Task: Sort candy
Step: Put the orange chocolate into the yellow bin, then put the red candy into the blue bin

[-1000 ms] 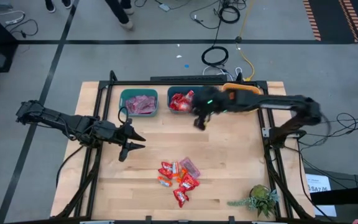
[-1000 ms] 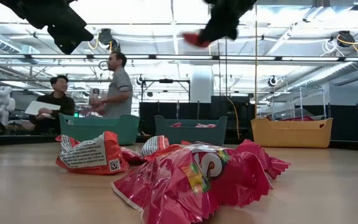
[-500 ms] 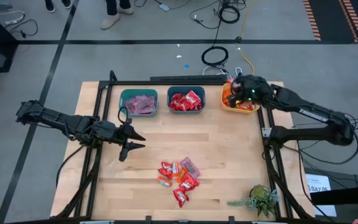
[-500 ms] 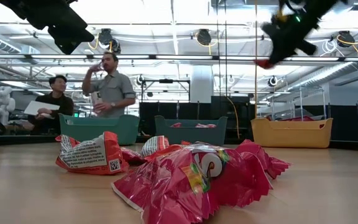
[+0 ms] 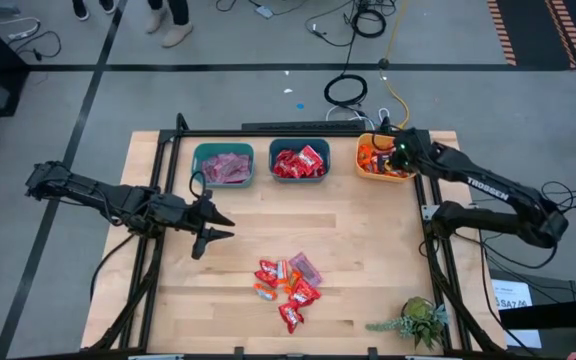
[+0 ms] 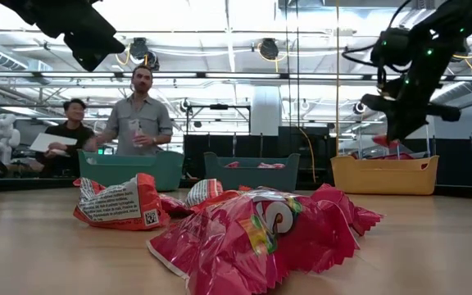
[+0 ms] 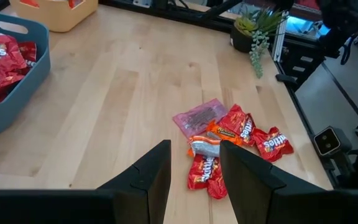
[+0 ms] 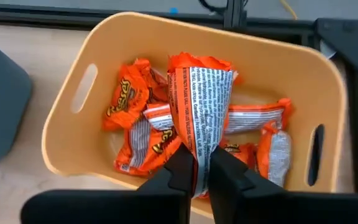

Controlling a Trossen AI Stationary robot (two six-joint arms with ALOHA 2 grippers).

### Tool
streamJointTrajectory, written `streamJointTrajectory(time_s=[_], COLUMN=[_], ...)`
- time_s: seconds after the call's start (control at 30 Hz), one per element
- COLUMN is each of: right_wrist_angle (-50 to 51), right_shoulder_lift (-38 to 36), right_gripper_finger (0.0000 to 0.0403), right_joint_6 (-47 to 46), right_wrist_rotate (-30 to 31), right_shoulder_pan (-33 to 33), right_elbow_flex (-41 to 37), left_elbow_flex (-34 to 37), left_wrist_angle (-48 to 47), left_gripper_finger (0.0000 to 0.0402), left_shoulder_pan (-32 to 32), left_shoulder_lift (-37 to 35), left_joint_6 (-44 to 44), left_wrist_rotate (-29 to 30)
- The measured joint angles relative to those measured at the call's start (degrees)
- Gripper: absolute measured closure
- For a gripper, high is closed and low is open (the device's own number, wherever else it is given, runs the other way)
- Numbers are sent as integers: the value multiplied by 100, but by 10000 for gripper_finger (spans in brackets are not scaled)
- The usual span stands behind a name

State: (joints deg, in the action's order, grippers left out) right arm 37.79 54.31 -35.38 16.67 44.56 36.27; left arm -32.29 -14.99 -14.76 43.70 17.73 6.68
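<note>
A pile of candy (image 5: 288, 285) in red, orange and mauve wrappers lies on the near middle of the wooden table. My right gripper (image 8: 201, 171) hangs over the yellow bin (image 5: 364, 165) at the far right, shut on an orange candy (image 8: 201, 93). More orange candy lies in that bin. My left gripper (image 5: 220, 228) waits open above the table's left side, pointing toward the pile (image 7: 229, 134). My right gripper pinches the orange candy between its two fingers at the wrapper's lower end (image 8: 201, 158). The fingers slant down from the table's right. The candy is lifted clear above the candy in the yellow bin (image 8: 104, 37), with its white printed back facing the wrist camera.
Two teal bins stand at the far edge: one (image 5: 223, 165) with mauve candy, one (image 5: 299, 163) with red candy. A small potted plant (image 5: 418, 320) stands at the near right corner. People stand in the room beyond the table.
My right gripper has swung from in front of the middle teal bin toward the table's right and far edge, rolling its wrist and sinking. It now hangs over the yellow bin with the candy still between its fingers.
</note>
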Motion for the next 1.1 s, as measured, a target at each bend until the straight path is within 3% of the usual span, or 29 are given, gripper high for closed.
streamJointTrajectory(time_s=[0.2,0.73,0.87,1.1], right_wrist_angle=[-34,-34,-21,-21], right_shoulder_lift=[189,124,-30,-479], right_gripper_finger=[348,176,157,150], right_joint_6=[182,138,-92,-160], right_wrist_rotate=[-409,-483,-494,-704], right_shoulder_pan=[209,279,277,273], right_elbow_flex=[0,2,2,4], left_elbow_flex=[0,0,0,0], left_wrist_angle=[225,263,265,68], left_gripper_finger=[256,256,256,248], left_shoulder_pan=[5,7,6,7], left_shoulder_lift=[-1,0,-1,0], left_joint_6=[353,596,637,1495], left_wrist_rotate=[2,-2,0,-1])
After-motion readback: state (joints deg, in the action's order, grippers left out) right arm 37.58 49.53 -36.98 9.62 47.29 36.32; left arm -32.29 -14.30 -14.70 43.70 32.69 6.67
